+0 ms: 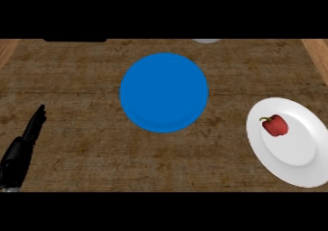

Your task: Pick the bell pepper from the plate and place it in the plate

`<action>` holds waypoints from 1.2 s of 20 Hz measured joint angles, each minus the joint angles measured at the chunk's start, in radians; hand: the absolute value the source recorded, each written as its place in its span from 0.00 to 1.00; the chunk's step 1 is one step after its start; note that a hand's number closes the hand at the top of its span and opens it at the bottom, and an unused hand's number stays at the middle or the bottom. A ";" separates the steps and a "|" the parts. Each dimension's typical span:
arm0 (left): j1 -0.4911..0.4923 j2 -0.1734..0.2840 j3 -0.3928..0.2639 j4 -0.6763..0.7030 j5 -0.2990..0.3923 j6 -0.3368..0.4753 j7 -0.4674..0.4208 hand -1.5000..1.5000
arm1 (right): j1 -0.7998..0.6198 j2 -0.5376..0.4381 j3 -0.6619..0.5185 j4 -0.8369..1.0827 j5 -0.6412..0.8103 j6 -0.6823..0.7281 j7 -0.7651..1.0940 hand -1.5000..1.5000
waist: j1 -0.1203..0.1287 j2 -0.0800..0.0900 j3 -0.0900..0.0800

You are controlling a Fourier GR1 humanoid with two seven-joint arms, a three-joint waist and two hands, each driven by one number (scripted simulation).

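Bell pepper [275,125] on white plate [306,169], right; blue plate [164,92] centre; left hand [23,146] open, fingers straight, lower left.

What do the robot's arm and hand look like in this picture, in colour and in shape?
Only the left hand shows, at the lower left edge. It is black, long and slim, tapering to thin fingers. A small piece of grey forearm appears at its base. No cables or markings are visible. The right hand is out of view.

There is one camera, set up at the robot's head and tipped steeply down onto the brown tabletop [79,144]. It faces away from the robot's body, standing far enough back to take in the blue plate [164,92] mid-frame and the white plate [306,167] at the right edge.
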 measured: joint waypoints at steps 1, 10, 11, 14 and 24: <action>-0.011 0.001 0.007 0.014 0.001 -0.010 -0.003 0.50 | -0.027 -0.002 0.022 0.016 0.023 0.001 0.018 0.00 | 0.001 0.001 0.000; -0.024 -0.022 0.031 0.013 -0.027 -0.038 0.015 0.50 | -0.172 -0.015 0.162 0.163 0.258 0.044 0.030 0.00 | 0.004 0.002 0.001; -0.028 -0.030 0.028 0.012 -0.035 -0.034 0.022 0.50 | -0.191 -0.018 0.177 0.177 0.283 0.052 0.032 0.00 | 0.003 0.002 0.001; -0.011 -0.045 0.035 0.014 -0.050 -0.041 0.009 0.50 | -0.242 -0.008 0.218 0.244 0.365 0.058 0.006 0.00 | 0.004 0.002 0.001; -0.001 -0.102 0.083 0.031 -0.112 -0.081 -0.006 0.50 | -0.367 0.069 0.271 0.485 0.577 0.058 -0.149 0.00 | -0.002 0.000 0.001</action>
